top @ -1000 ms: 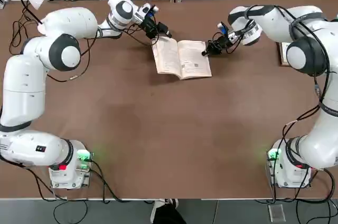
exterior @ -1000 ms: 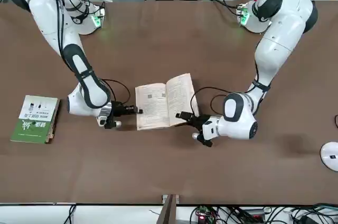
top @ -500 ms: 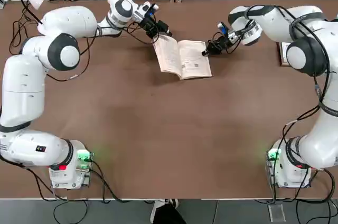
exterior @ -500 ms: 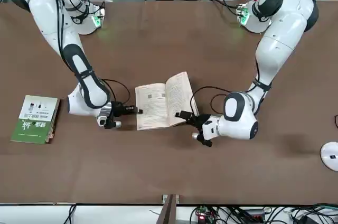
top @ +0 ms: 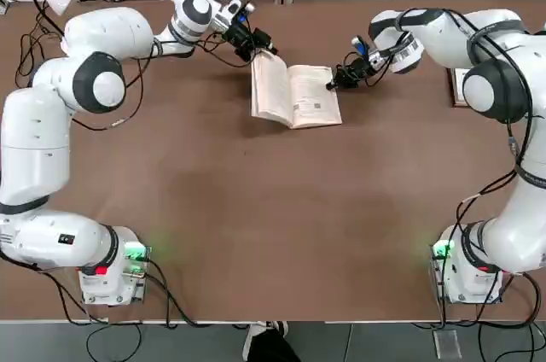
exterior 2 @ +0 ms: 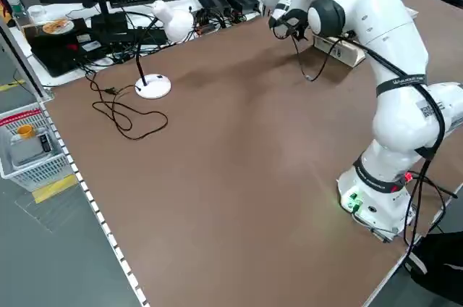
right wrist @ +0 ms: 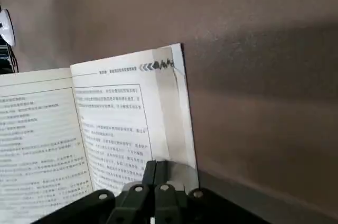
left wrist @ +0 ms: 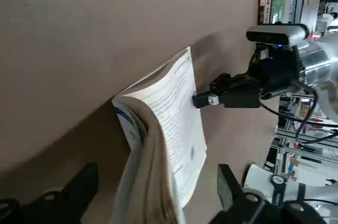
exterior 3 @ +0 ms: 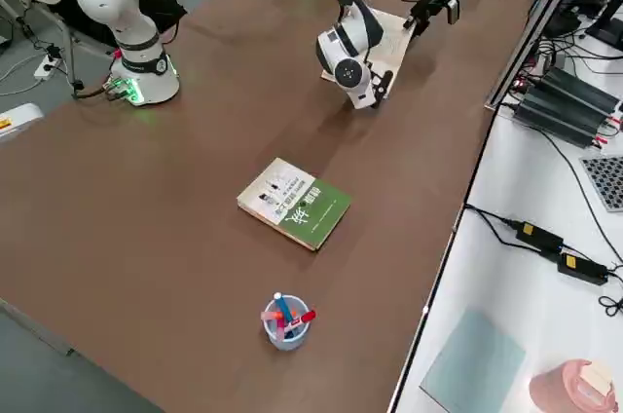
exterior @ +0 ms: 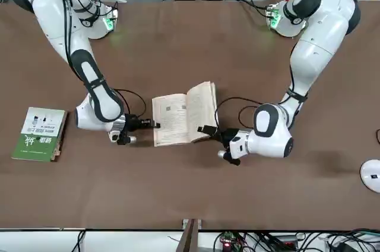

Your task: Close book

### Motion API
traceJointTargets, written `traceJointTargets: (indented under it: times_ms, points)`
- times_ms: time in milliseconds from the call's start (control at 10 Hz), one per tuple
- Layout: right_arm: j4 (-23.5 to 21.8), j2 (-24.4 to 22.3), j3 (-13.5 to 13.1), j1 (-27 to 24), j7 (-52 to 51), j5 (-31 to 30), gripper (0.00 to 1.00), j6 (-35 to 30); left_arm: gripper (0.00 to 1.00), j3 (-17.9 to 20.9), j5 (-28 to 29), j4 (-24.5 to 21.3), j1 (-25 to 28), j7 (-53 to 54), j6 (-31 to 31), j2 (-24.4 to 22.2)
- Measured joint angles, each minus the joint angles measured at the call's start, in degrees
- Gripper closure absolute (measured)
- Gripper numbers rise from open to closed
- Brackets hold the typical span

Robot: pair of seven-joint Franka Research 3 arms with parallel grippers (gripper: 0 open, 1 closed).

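Fingers: left gripper (top: 260, 43) spread astride the book's (top: 294, 94) raised left half; right gripper (top: 335, 82) pressed together on its right page edge.
Left wrist view alone shows blue-banded cover; book mid-desk (top: 256, 225).

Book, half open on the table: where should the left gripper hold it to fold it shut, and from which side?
Hold the book by the raised half's free outer edge, from the robot's left, where the left gripper is. That half stands off the table; the other lies flat under the right gripper.
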Motion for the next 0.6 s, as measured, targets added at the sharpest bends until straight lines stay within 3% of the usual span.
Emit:
traceJointTargets:
  times_ms: [600]
  points:
    - [0.00,0.00,-0.01,0.00,0.00,0.00,0.98,0.00,0.01,-3.18,-0.01,0.07,1.87,-4.23,-0.76,-0.25]
